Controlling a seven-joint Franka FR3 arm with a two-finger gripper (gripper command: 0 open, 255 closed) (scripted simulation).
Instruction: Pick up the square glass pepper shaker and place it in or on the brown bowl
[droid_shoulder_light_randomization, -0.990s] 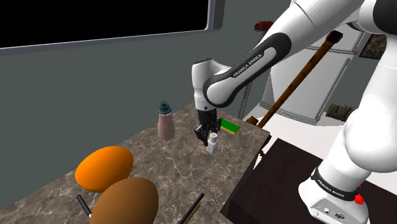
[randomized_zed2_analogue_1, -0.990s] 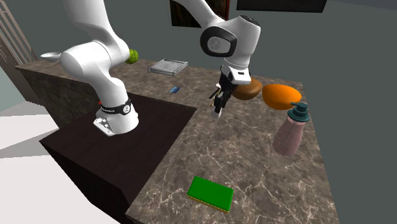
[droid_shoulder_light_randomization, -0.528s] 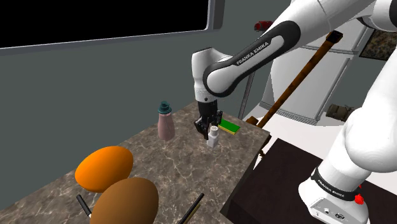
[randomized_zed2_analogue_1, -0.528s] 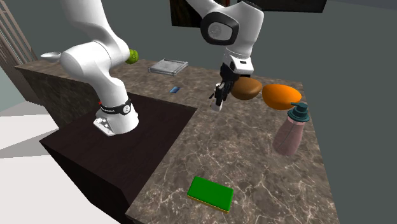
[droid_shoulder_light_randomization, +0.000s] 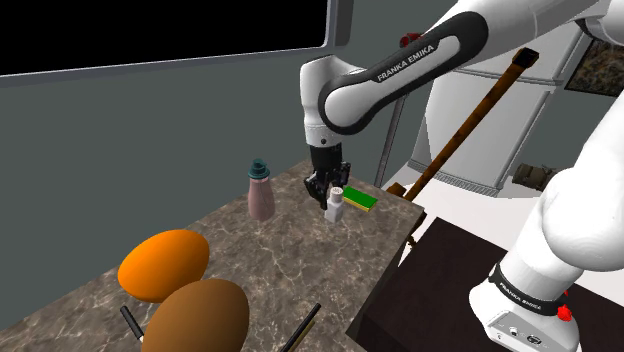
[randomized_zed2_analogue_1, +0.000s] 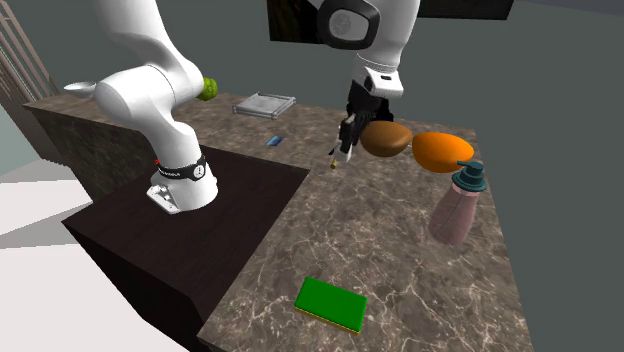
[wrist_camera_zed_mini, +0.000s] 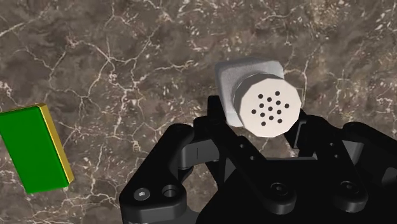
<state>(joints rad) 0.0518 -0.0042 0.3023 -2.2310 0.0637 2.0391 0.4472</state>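
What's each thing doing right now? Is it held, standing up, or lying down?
pepper shaker: held, lifted off the counter.
gripper: shut on the pepper shaker.
brown bowl: resting on the counter, untouched.
orange bowl: resting beside the brown bowl.
soap bottle: standing upright.
green sponge: lying flat.

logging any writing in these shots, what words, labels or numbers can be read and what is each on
"FRANKA EMIKA": white letters on the dark part of the arm, shoulder view.
White lettering on the dark band at the arm's foot: too small to read.
Shaker and green block: no writing on them.
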